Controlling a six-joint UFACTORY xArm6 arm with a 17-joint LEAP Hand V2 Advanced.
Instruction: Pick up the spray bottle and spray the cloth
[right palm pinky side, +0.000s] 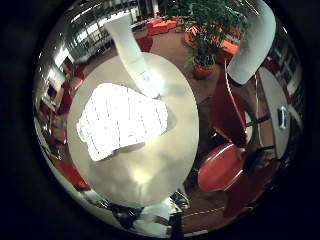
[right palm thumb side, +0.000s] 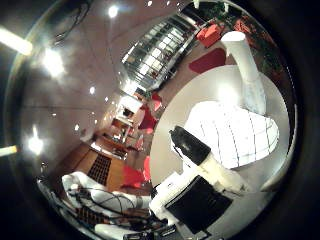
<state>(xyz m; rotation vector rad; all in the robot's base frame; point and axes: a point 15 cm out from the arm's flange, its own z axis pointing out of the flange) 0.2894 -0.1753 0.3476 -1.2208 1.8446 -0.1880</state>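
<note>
Hand (right palm thumb side: 210, 175): white-and-black parts reach in over the table (right palm pinky side: 150, 170); one black-tipped finger points straight out toward the cloth (right palm pinky side: 122, 127). It holds nothing and touches nothing in view, fingers relaxed rather than curled.

Spray bottle (right palm pinky side: 131, 52): white, on the round pale table, at the cloth's far edge, roughly 1 o'clock from the cloth's middle. Whether it touches the cloth cannot be told. Contents not visible.

Cloth: white with a faint grid, lying flat and rumpled near the table's middle.

Beside the table, a red chair (right palm pinky side: 222, 162). Farther off, a potted plant (right palm pinky side: 207, 37) on the floor.
</note>
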